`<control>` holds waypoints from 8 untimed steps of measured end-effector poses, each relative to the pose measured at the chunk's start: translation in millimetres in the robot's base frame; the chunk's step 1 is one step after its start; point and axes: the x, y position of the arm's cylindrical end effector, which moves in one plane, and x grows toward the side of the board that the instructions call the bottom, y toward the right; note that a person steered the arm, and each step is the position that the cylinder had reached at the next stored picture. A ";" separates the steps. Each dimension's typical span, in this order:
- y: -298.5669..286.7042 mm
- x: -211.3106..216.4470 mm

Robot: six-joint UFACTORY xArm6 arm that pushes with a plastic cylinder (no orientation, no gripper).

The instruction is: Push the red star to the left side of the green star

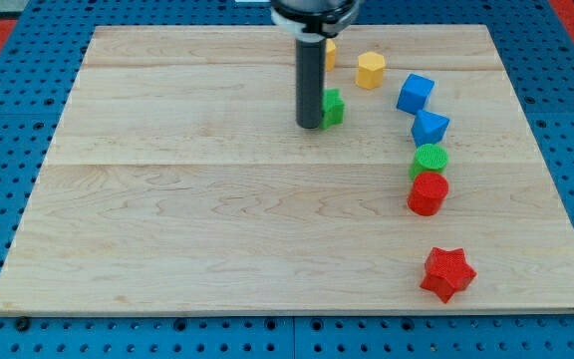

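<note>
The red star point(447, 273) lies near the view's bottom right of the wooden board point(197, 219). The green star point(333, 107) sits near the view's top centre, half hidden behind my rod. My tip point(310, 126) rests on the board right against the green star's left side. The red star is far from my tip, down and to the right.
A yellow block point(330, 52) peeks out behind the rod at the top. A yellow hexagon point(370, 70), a blue cube point(416, 93), a blue triangle point(429, 127), a green cylinder point(430, 159) and a red cylinder point(428, 192) form a line down the right side.
</note>
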 end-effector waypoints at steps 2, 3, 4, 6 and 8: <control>-58.6 -16.0; -93.7 2.8; -96.2 87.5; -23.9 243.6; 73.1 245.2</control>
